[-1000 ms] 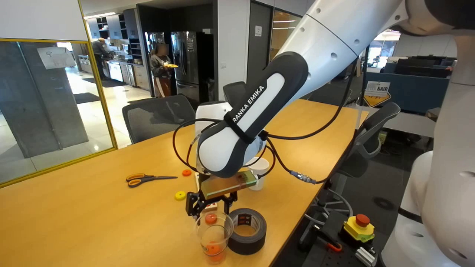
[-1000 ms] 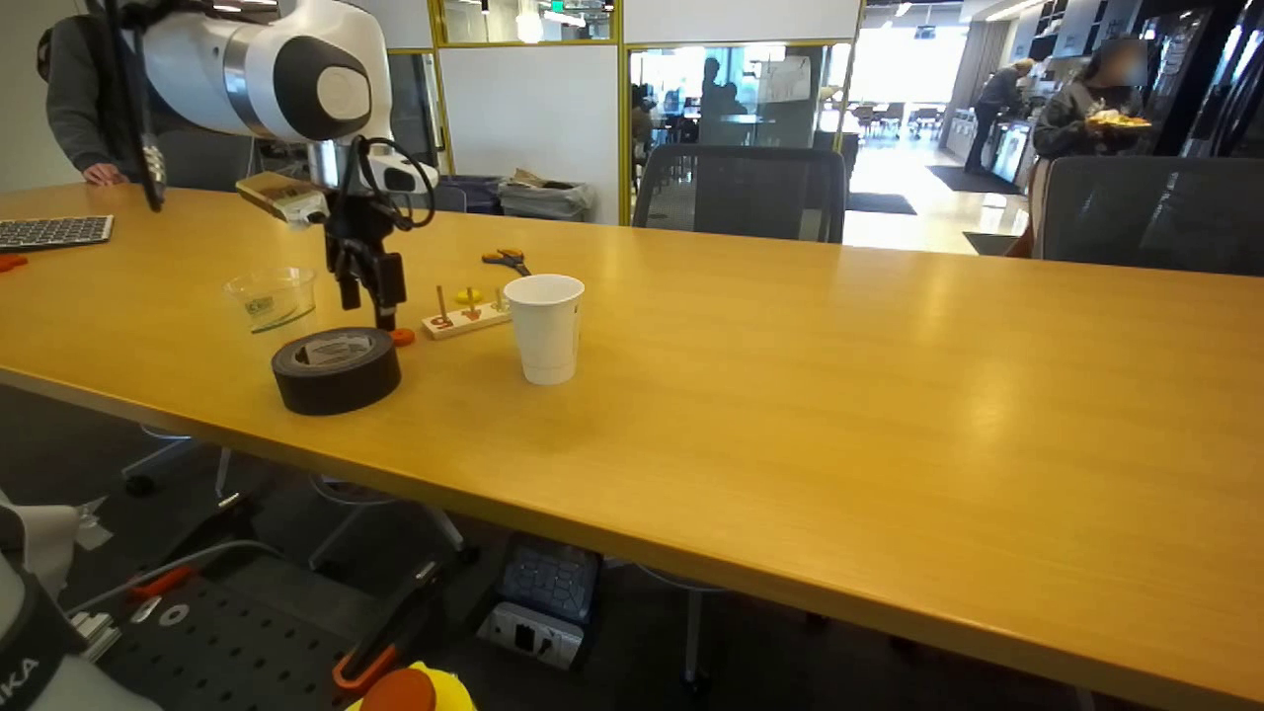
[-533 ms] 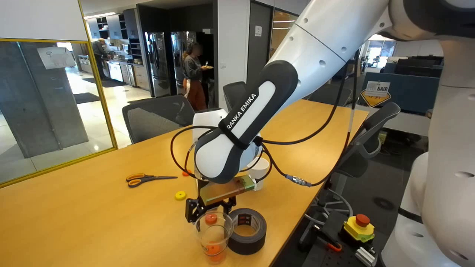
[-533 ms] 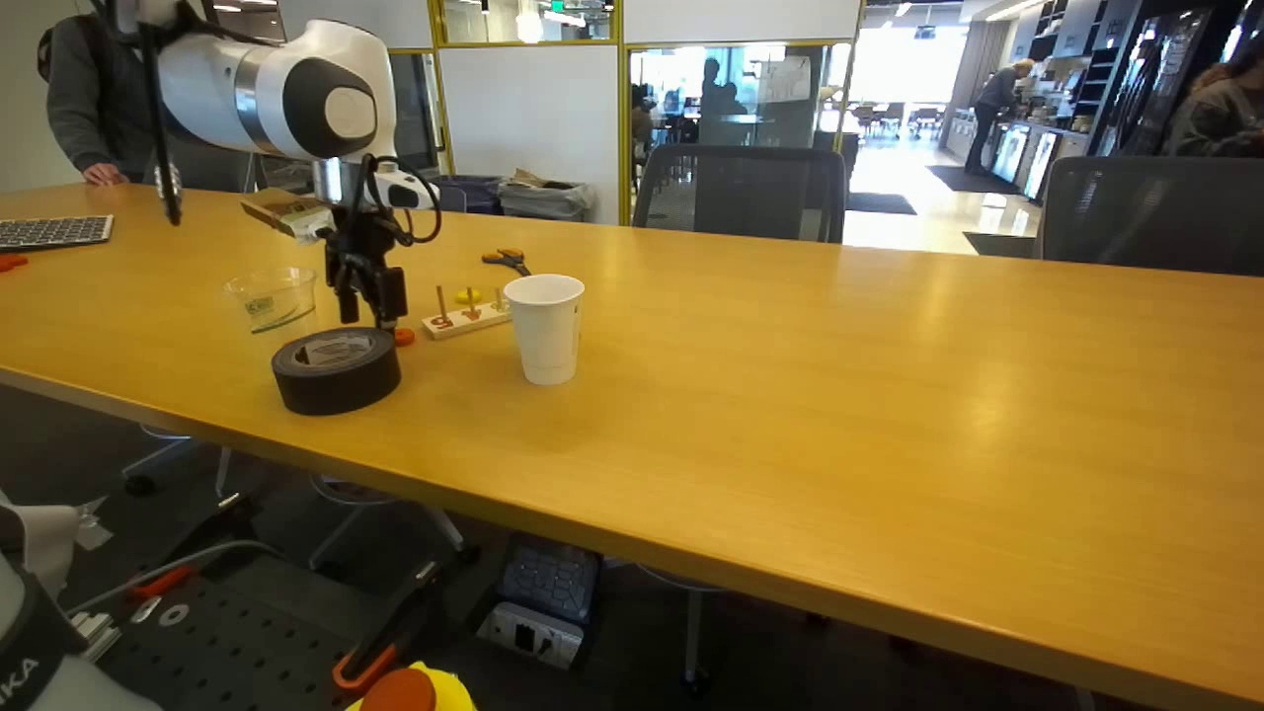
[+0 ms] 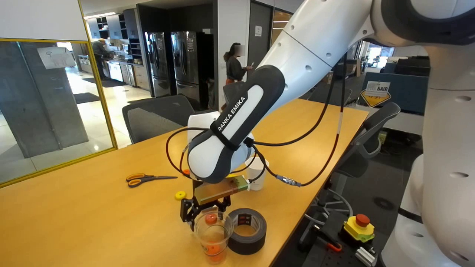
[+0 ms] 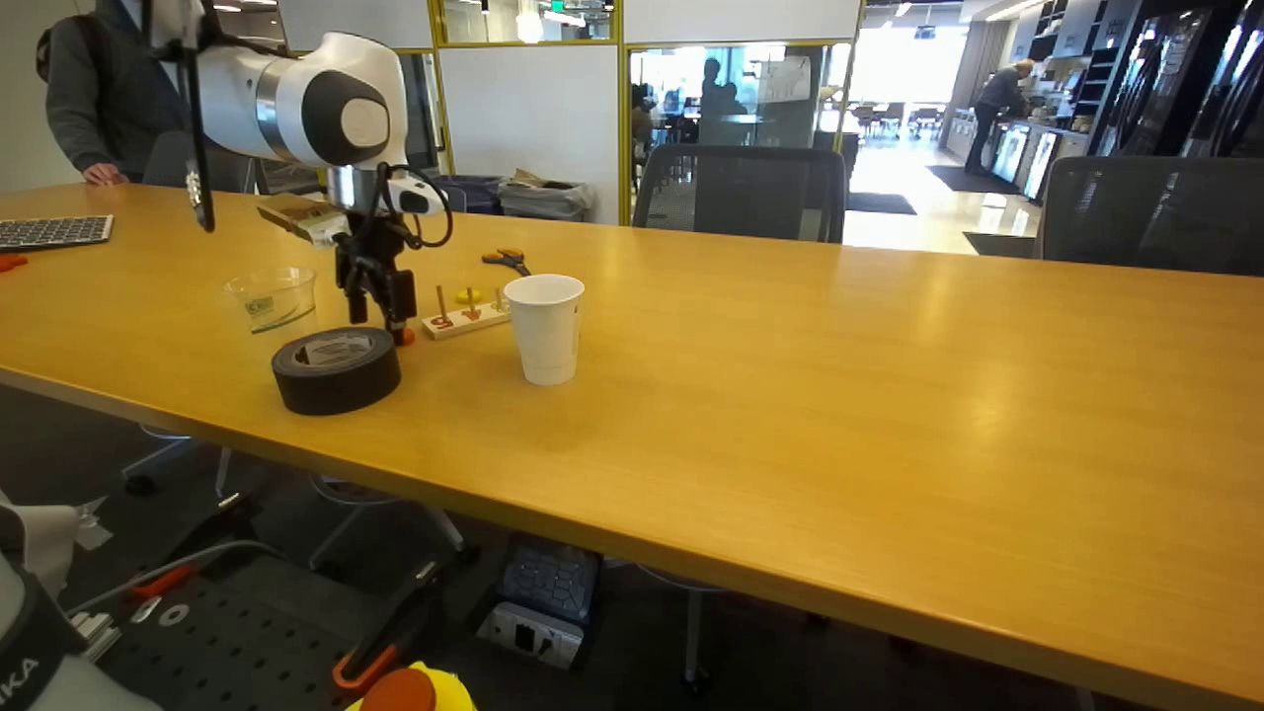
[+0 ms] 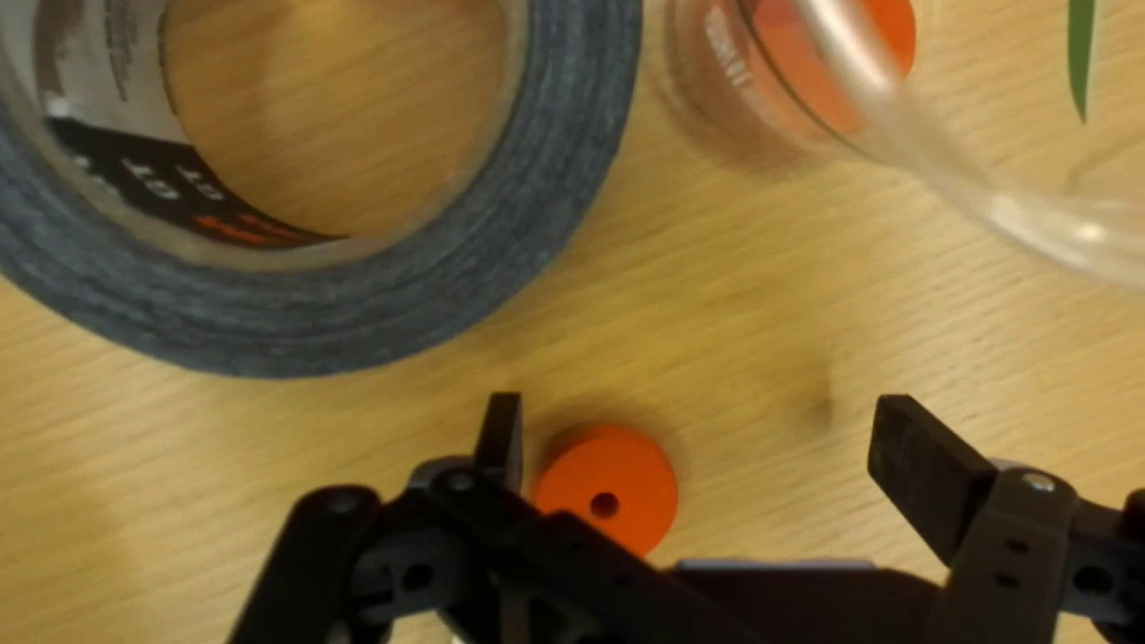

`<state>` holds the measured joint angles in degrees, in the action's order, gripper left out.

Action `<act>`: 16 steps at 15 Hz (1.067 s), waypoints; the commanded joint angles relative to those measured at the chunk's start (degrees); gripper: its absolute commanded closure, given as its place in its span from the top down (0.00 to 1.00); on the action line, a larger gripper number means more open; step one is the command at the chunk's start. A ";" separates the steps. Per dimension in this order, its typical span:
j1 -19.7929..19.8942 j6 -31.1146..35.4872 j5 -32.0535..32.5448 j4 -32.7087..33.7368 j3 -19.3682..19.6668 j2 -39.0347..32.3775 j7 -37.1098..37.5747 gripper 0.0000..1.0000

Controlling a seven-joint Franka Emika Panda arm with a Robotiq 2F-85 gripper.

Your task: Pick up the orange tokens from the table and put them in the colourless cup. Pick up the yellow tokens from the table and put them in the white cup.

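One orange token lies flat on the table, between the fingers but off-centre: just beside the tape-side finger, well apart from the opposite one. The gripper stands wide, nothing in it. We judge the step as lining up this grasp. To do it well, we nudge toward the tape-side finger until the token sits midway, mind the tape roll, go straight down so the fingers flank the disc's edge, and only then squeeze. Squeezing off-centre would probably drag the token sideways. Next we'd lift well up before heading for the clear cup, which is near and already shows orange tokens at its bottom; its rim looks easy to knock. Left for later: another orange token and a yellow token, both on the table; white cup upright.

Pose: in an exterior view the arm slopes down, wrist bent so the gripper points at the table. Fingertips hang low by the tape roll; whether they touch the table we can't tell from here.
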<state>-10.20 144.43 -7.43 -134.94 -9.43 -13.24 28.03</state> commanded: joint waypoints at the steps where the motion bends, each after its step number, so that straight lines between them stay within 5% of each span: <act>1: -1.24 -0.51 1.49 1.82 1.58 -0.80 0.16 1.00; 11: -2.04 -0.21 6.13 1.74 3.59 -1.15 1.17 1.00; 12: -2.10 0.22 6.29 1.61 3.65 -1.15 1.12 0.75; 13: -2.16 0.25 6.33 1.58 3.68 -1.14 1.16 0.74; 16: -2.22 0.26 6.45 1.66 3.76 -1.15 1.11 0.51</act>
<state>-11.29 144.43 -2.21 -134.10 -6.59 -14.07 28.14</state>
